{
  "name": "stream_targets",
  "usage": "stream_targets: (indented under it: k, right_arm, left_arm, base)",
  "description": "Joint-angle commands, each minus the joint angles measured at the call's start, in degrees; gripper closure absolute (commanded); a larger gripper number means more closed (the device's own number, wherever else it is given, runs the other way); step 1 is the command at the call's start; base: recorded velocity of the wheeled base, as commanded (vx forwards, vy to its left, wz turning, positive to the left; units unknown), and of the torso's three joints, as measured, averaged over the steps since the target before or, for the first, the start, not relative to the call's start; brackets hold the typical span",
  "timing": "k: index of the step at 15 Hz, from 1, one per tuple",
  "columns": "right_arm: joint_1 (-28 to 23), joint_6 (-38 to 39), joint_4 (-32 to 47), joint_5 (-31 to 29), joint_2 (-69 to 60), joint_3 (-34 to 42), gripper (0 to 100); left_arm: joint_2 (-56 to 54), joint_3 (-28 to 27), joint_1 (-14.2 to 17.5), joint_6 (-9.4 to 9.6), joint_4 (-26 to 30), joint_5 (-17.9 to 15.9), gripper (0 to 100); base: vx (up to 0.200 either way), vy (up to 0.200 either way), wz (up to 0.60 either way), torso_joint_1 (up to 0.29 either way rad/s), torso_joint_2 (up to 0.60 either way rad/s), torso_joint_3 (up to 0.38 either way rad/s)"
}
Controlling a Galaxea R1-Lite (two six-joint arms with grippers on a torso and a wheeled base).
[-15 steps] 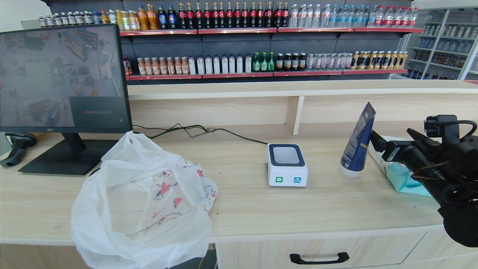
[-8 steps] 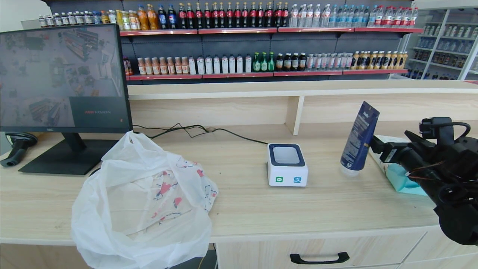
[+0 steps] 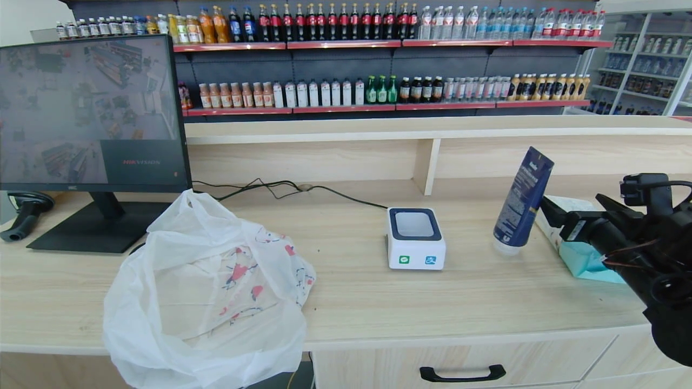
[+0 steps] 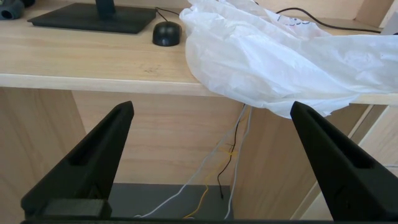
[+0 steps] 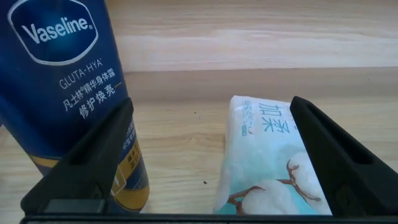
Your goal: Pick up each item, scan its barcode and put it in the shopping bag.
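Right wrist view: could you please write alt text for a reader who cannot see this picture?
The open right gripper faces a blue tube standing cap down on a wooden counter, with a pale green tissue pack lying flat beside it. Neither item is gripped.

Monitor (image 3: 89, 111) standing on the surface (image 3: 378, 302), black mouse (image 4: 166, 34) just beside monitor base, black cable (image 3: 351, 197) trailing right of monitor, bottle-stocked shelves (image 3: 378, 108) behind monitor

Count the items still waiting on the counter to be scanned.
2: a blue tube standing tilted, right of the scanner, and a tissue pack lying beside it. More may be hidden.
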Motion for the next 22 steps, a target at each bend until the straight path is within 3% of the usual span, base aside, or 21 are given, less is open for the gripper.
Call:
stream_targets:
  k: [1, 7, 10, 15, 17, 22]
  right_arm:
    - [-0.66, 0.0, -0.08, -0.01, -5.19, 3.58, 0]
    - [2.86, 1.14, -0.08, -0.01, -15.12, 12.72, 0]
    - [9.01, 1.94, -0.08, -0.01, -15.03, 14.48, 0]
    - [11.2, 2.02, -0.08, -0.01, -7.3, 8.41, 0]
    - [11.29, 1.94, -0.08, -0.18, -3.34, 1.91, 0]
    - [11.38, 2.37, -0.08, -0.36, 2.72, -1.43, 0]
  left_arm:
    - [-0.02, 0.0, 0.0, 0.0, -0.07, 0.0, 0]
    - [-0.02, 0.0, 0.0, 0.0, -0.07, 0.0, 0]
    - [-0.02, 0.0, -0.09, 0.0, -0.07, 0.0, 0]
    - [-0.02, 0.0, 0.0, 0.0, -0.07, 0.0, 0]
    - [-0.02, 0.0, 0.0, 0.0, -0.07, 0.0, 0]
    - [-0.02, 0.0, 0.0, 0.0, 0.02, 0.0, 0]
  base:
    - [0.0, 0.0, 0.0, 0.0, 0.0, 0.0]
    - [0.0, 0.0, 0.0, 0.0, 0.0, 0.0]
    - [0.0, 0.0, 0.0, 0.0, 0.0, 0.0]
    - [0.0, 0.0, 0.0, 0.0, 0.0, 0.0]
    - [0.0, 0.0, 0.0, 0.0, 0.0, 0.0]
    - [0.0, 0.0, 0.0, 0.0, 0.0, 0.0]
